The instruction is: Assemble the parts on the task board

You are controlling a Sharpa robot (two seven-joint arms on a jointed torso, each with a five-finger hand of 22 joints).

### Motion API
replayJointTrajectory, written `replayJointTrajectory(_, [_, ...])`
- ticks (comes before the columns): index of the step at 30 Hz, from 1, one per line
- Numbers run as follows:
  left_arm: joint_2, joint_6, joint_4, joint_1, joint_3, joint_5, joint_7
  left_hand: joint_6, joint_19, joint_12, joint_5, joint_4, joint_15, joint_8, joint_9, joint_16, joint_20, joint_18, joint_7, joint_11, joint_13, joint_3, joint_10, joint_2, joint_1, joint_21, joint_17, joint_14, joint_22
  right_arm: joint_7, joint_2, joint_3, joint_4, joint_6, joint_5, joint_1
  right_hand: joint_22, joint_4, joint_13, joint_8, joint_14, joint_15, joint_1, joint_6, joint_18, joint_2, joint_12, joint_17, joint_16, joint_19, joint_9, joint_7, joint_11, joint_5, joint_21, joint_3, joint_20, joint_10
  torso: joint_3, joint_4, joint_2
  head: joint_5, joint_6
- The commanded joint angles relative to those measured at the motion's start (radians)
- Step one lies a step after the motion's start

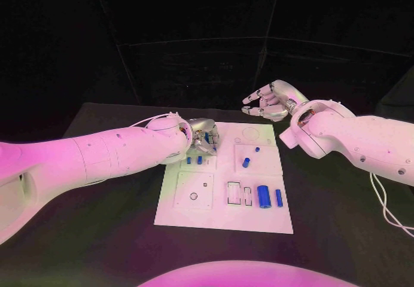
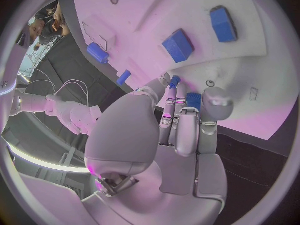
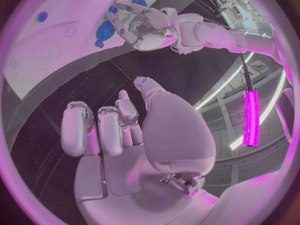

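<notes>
The left hand [image 1: 203, 136] hangs over the task board's [image 1: 194, 215] far left part, its fingers [image 2: 176, 110] pinching a small blue part [image 2: 175, 79] at their tips; that thin hold could let the part tilt or slip and miss its seat, knocking the blue pegs [image 1: 194, 159] standing just beside. The right hand [image 1: 271, 100] is raised beyond the board's far edge, fingers loosely curled on nothing. The board lies on a black table [image 1: 345, 239] in a dark room, with more blue parts [image 1: 264, 195] near its front edge.

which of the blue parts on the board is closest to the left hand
The small blue parts at the task board's left edge, just below the left hand. The two larger blue cylinders lie farther off, toward the board's near right.
</notes>
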Motion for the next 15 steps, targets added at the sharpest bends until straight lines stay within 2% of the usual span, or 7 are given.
replayJointTrajectory(1, [0.003, 0.023, -0.005, 0.001, 0.0, -0.013, -0.015, 0.012, 0.006, -0.006, -0.002, -0.004, -0.006, -0.006, -0.001, -0.003, -0.001, -0.016, -0.001, -0.002, -0.006, 0.009, 0.012, 0.015, 0.003, 0.005, -0.001, 0.03, 0.002, 0.009, 0.001, 0.001, 0.001, 0.003, 0.002, 0.002, 0.0, 0.002, 0.0, 0.004, 0.043, -0.008, 0.005, -0.002, 0.014, 0.003, -0.001, 0.0, -0.003, -0.007, 0.0, -0.004, -0.002, 0.006, -0.003, 0.006, -0.001, -0.007, -0.0003, 0.0009, 0.0, -0.001, 0.0])
replayJointTrajectory(7, [0.014, 0.026, -0.018, -0.001, 0.0, -0.013, -0.016, 0.03, 0.008, -0.022, -0.002, -0.011, -0.008, -0.017, -0.001, -0.003, -0.003, -0.017, 0.0, -0.004, -0.024, 0.041, 0.033, 0.036, 0.006, 0.006, -0.004, 0.031, 0.007, 0.009, 0.003, 0.001, 0.0, 0.003, 0.002, 0.002, 0.0, 0.002, 0.0, 0.004, 0.043, -0.008, 0.005, -0.002, 0.014, 0.003, -0.001, 0.0, -0.003, -0.007, 0.0, -0.004, -0.002, 0.006, -0.003, 0.006, -0.001, -0.007, 0.0001, 0.0004, 0.0, -0.001, 0.0])
replayJointTrajectory(15, [0.026, 0.04, -0.031, -0.005, 0.001, -0.015, -0.035, 0.033, 0.009, -0.029, -0.002, -0.015, -0.008, -0.022, -0.001, -0.002, -0.003, -0.017, 0.0, -0.005, -0.03, 0.051, 0.037, 0.038, 0.008, 0.007, -0.004, 0.032, 0.009, 0.01, 0.005, 0.001, -0.001, 0.004, 0.002, 0.002, 0.0, 0.002, 0.0, 0.004, 0.043, -0.008, 0.005, -0.002, 0.014, 0.003, -0.001, 0.0, -0.003, -0.007, 0.0, -0.004, -0.002, 0.006, -0.003, 0.006, -0.001, -0.007, 0.0002, -0.0006, 0.0, -0.001, 0.0])
